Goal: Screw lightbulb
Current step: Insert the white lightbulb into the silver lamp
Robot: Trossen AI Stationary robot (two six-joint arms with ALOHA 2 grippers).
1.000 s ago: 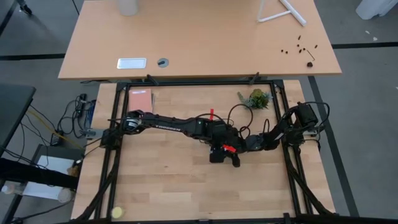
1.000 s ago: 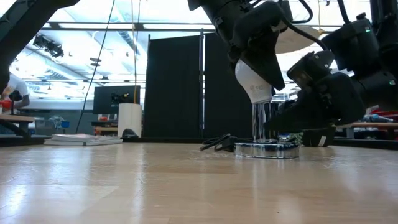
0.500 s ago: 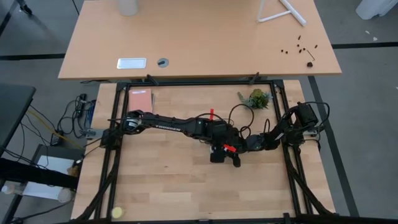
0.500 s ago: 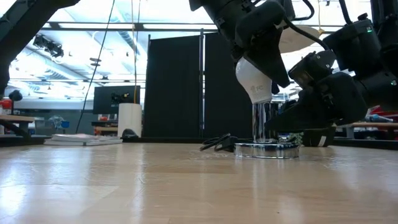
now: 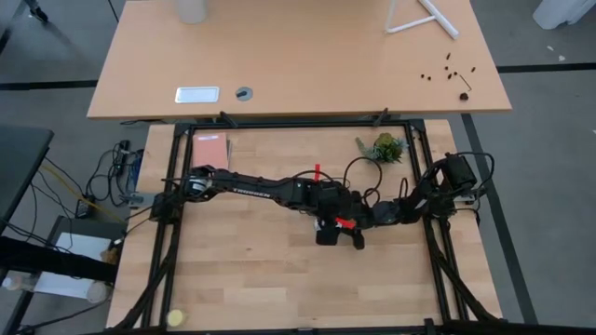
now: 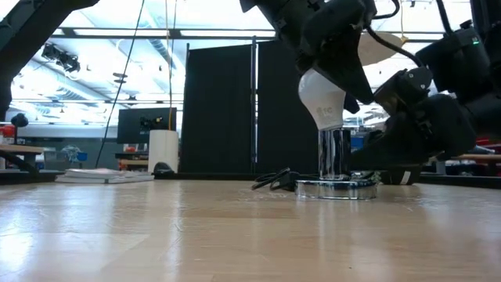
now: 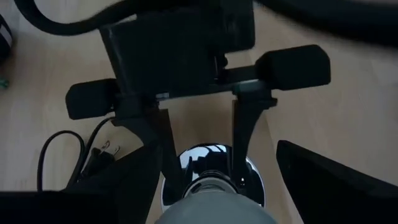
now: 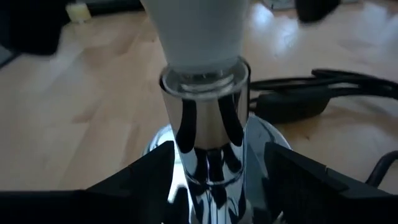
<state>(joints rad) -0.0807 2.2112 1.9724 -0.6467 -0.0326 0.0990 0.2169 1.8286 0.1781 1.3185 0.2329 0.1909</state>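
Atop the chrome socket (image 6: 335, 153), lightbulb (image 6: 322, 98) inside open left gripper (image 6: 333, 55), no legible writing, right gripper (image 6: 391, 153) state unclear.

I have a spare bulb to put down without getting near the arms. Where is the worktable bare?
The front half of the worktable is bare, bar a small yellow object at the front-left corner. It is crowded mid-right: the left gripper is open around the lightbulb in the socket, the right gripper alongside. A pink pad and plant occupy the rear.
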